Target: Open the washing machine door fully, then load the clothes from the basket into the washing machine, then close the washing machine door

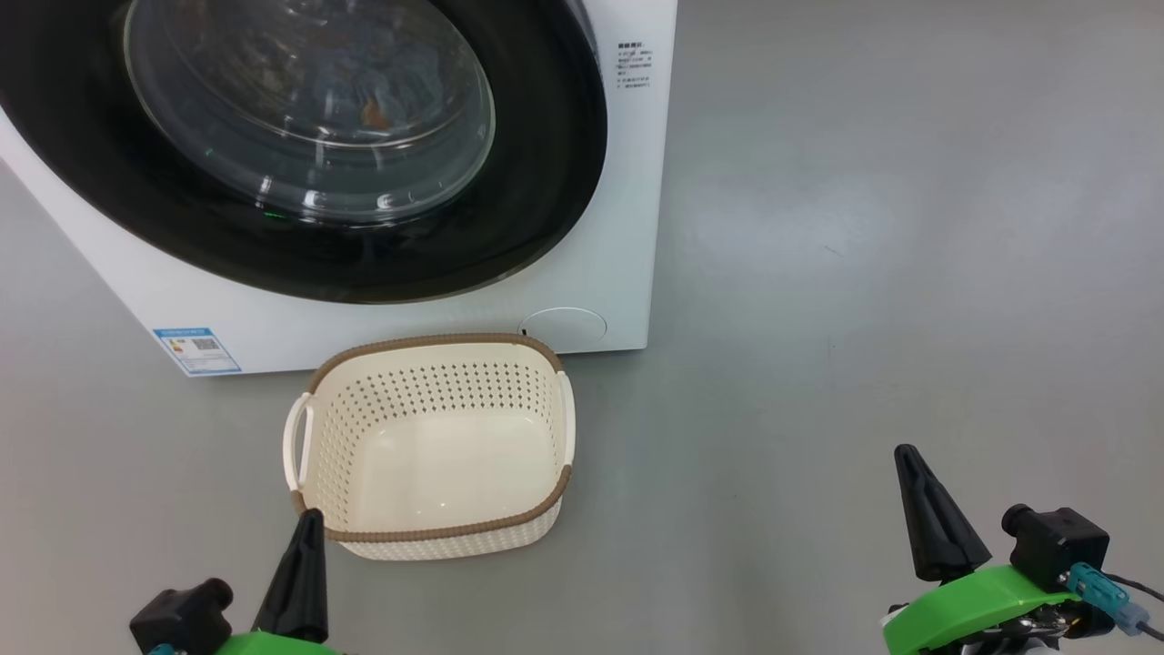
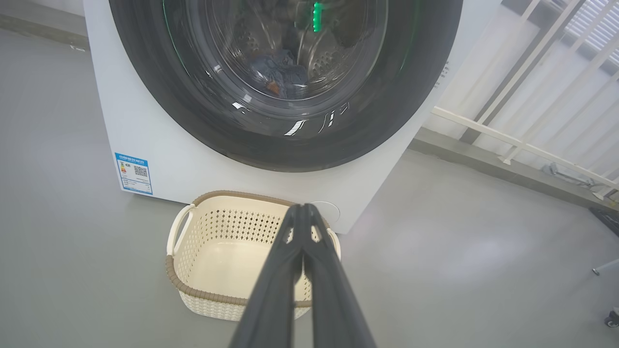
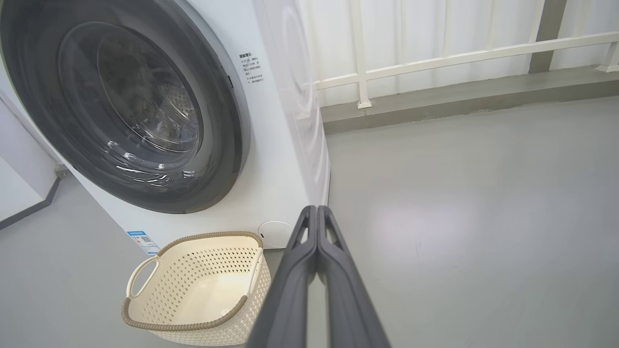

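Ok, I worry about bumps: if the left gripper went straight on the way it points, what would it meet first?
Probably the white front of the washing machine, below its door, after passing over the basket. The left gripper lines up with its far rim, though; depth is unclear.

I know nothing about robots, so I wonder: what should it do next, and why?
Probably just park its arms: the washing machine door looks shut, the clothes lie behind its glass, the basket is empty, and left gripper and right gripper hold nothing.

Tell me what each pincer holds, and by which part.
Nothing is held: the left pincer and the right pincer are both shut on nothing.
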Available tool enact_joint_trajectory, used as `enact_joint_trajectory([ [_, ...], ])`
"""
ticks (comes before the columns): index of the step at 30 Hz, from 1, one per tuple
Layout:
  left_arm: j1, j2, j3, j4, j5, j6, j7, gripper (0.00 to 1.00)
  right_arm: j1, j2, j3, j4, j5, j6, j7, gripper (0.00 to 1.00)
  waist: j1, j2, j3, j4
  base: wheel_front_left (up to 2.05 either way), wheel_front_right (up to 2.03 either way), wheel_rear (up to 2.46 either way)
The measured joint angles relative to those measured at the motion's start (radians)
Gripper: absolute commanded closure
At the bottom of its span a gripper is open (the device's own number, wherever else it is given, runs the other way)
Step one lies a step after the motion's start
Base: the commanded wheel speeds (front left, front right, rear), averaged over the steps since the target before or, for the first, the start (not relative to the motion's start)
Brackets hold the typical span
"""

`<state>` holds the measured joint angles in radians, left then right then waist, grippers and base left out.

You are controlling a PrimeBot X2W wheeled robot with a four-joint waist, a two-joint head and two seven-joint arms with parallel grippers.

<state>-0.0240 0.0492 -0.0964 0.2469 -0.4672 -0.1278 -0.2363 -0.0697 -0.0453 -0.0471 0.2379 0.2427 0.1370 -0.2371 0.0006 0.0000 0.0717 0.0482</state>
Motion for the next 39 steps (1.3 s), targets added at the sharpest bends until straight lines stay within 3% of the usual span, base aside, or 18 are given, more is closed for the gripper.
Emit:
enact_joint_trajectory([
  [39,-0.003,0.003,0.038,0.005,-0.376,0.0,0.097,1.0,0.0,0.0,-0.029,0.009,0.432,0.0,0.11,1.0,-0.0004,0.0,-0.02,-0.016,0.0,0.0,0.0],
])
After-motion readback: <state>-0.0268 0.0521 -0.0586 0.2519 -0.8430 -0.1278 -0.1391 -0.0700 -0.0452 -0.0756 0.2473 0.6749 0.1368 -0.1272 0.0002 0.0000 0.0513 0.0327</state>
